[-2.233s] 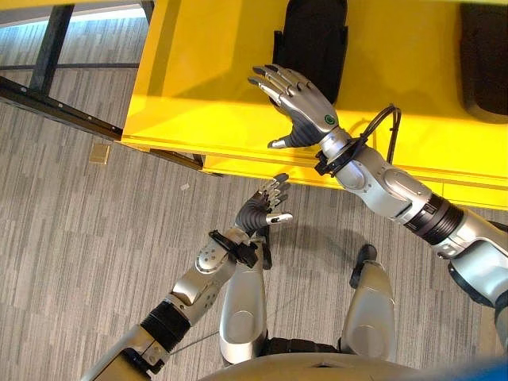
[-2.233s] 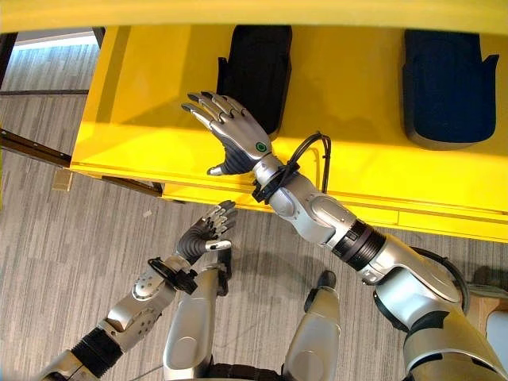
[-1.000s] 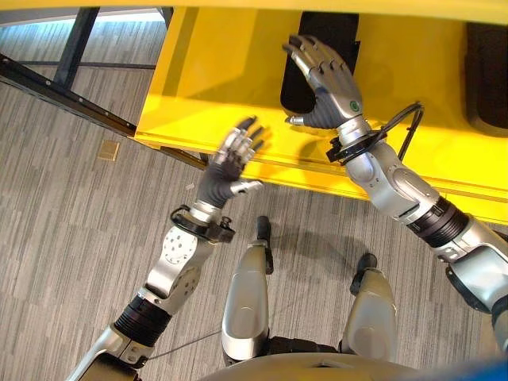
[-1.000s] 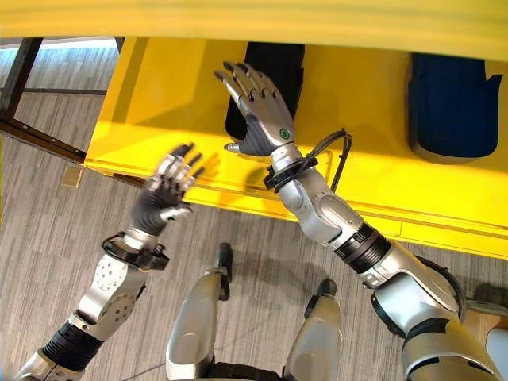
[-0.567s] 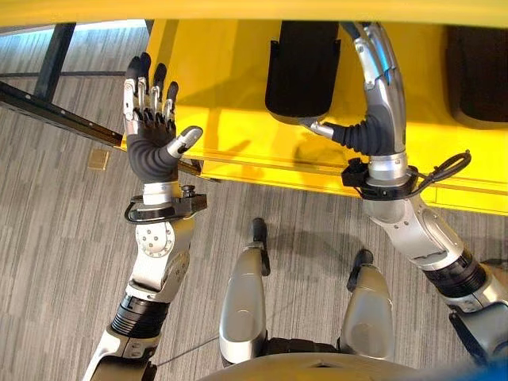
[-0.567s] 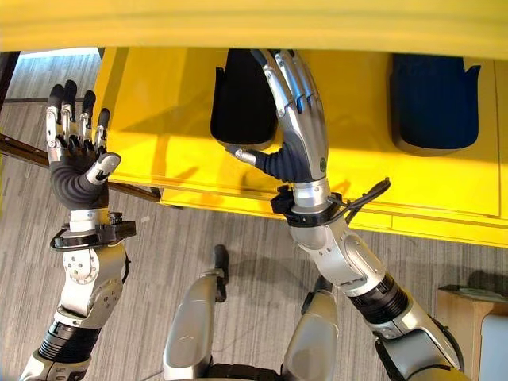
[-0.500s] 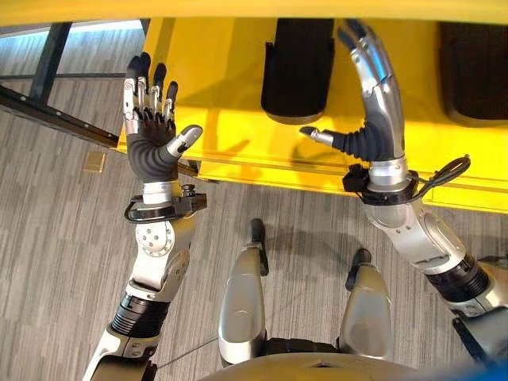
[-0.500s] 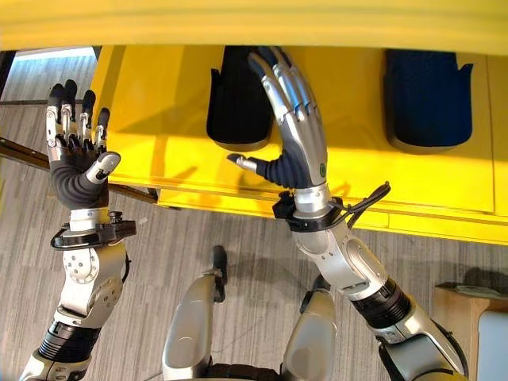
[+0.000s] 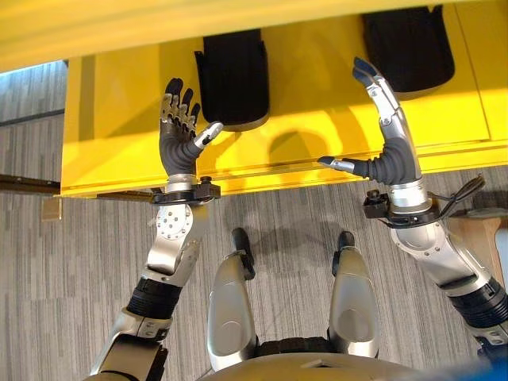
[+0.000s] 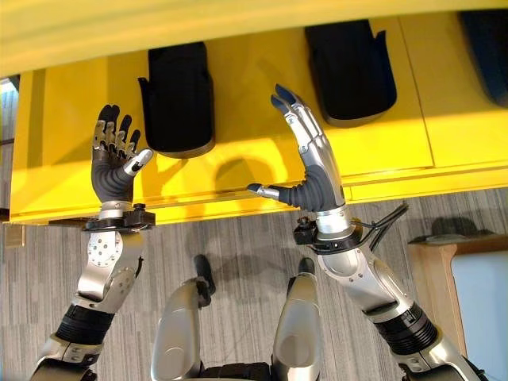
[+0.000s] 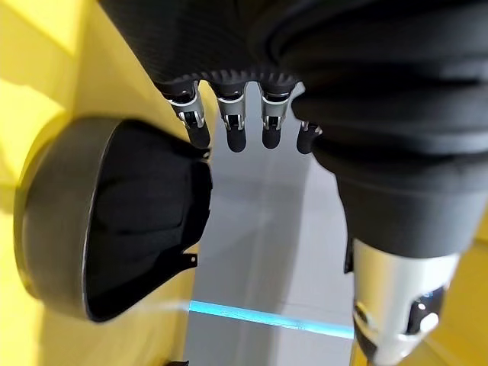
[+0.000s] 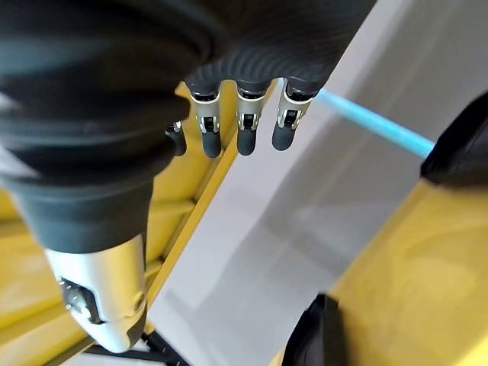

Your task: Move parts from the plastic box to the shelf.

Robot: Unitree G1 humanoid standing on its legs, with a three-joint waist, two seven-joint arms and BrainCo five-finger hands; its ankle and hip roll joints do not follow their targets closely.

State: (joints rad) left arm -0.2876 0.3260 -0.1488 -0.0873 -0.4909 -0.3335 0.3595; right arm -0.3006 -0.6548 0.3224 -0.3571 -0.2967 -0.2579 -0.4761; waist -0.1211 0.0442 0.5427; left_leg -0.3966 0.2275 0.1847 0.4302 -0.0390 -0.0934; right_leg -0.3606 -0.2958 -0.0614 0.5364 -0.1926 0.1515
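A yellow shelf runs across the top of the eye views. On it lie black moulded parts: one at the left, one further right, and a third at the far right edge. My left hand is raised upright before the shelf, just left of the first part, fingers straight, holding nothing. The left wrist view has that part beside the fingertips. My right hand stands upright between the first two parts, open and empty, its fingertips curved.
A wooden stand with a pale top sits on the grey plank floor at the right, below the shelf's front edge. A dark frame bar runs along the floor at the left.
The camera has swung, shifting the shelf leftward in view. My left hand rose from beside the legs to upright before the shelf. My right hand drew back off the left black part.
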